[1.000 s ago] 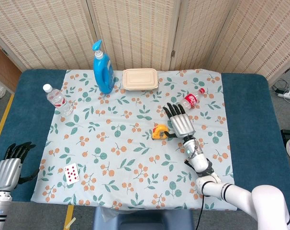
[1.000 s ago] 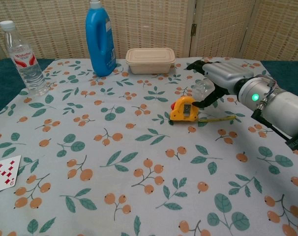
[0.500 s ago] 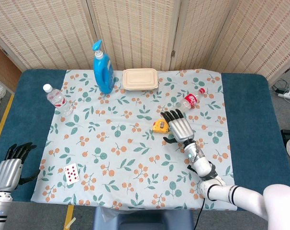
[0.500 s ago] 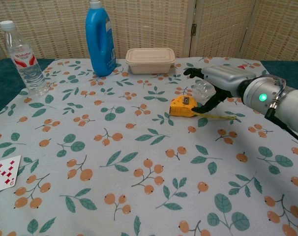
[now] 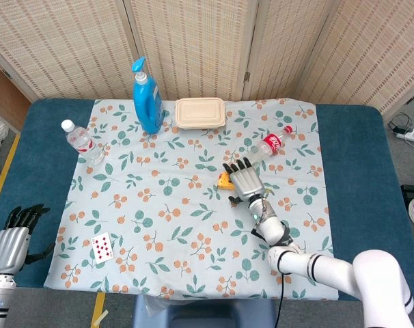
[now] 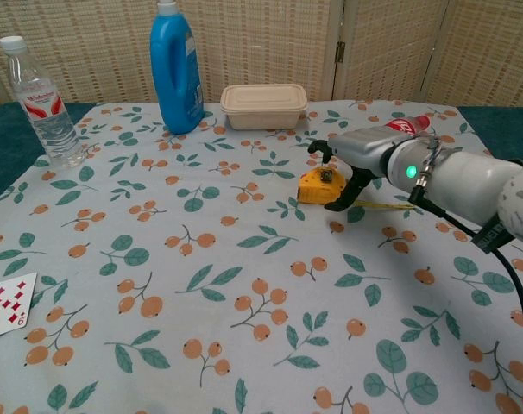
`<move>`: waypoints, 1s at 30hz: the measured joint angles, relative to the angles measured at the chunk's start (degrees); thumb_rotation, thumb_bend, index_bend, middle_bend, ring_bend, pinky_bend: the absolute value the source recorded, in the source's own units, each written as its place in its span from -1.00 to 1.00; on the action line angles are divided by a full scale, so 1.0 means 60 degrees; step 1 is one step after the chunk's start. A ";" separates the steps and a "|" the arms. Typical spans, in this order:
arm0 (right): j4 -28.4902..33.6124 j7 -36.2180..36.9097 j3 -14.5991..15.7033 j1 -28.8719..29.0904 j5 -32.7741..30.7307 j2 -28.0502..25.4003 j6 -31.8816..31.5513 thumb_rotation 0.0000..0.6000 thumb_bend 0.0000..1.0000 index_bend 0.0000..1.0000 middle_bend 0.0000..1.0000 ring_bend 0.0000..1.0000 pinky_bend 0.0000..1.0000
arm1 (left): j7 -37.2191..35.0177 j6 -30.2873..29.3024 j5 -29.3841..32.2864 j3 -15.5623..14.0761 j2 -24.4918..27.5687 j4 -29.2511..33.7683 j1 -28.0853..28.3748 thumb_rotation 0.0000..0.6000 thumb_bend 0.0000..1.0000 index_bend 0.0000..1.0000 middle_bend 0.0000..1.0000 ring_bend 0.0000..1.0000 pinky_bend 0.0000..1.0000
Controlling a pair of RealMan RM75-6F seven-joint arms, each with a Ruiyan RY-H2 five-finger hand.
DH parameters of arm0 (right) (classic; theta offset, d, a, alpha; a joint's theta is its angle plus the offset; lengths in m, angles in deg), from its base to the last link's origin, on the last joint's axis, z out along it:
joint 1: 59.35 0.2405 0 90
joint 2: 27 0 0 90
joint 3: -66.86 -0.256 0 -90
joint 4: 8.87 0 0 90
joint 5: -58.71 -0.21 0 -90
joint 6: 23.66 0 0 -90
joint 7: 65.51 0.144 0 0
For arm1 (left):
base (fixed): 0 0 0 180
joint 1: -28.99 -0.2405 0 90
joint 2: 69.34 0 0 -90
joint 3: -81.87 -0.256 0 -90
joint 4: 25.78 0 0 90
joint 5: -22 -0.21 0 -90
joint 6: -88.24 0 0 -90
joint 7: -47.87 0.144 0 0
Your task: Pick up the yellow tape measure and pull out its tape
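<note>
1. Floral tablecloth spreads out under everything.
2. My right hand arches over the yellow tape measure, fingers curled around it, touching.
3. The measure lies on the cloth, just beside the fallen cola bottle.
4. My left hand, well apart, holds nothing, fingers loosely apart.

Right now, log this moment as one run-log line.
stage: grasping | right hand: fingers curled over yellow tape measure, still on table | tape: short length out | left hand: idle at table edge, open
</note>
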 measured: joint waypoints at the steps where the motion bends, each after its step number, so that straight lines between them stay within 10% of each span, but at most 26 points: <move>1: -0.0041 -0.0080 0.0037 0.0069 -0.0064 0.0052 0.0000 0.49 -0.37 -0.79 -0.56 -0.85 -1.00 | -0.0007 0.0000 0.0010 0.0002 0.0000 -0.0013 -0.0005 1.00 -0.41 -0.59 -0.68 -0.69 -1.00; 21: 0.3153 0.0294 0.1304 -0.1066 0.0604 -0.1477 -0.1703 0.49 -0.37 -0.73 -0.64 -0.79 -1.00 | -0.0314 0.0038 -0.0001 0.0010 -0.0156 -0.0376 -0.0032 1.00 -0.41 -0.60 -0.68 -0.69 -1.00; 30: 0.3081 0.0199 0.1350 -0.1107 0.0076 -0.1535 -0.1701 0.49 -0.37 -0.79 -0.64 -0.79 -1.00 | -0.0264 0.0101 -0.0010 0.0032 -0.0166 -0.0335 0.0025 1.00 -0.41 -0.60 -0.68 -0.69 -1.00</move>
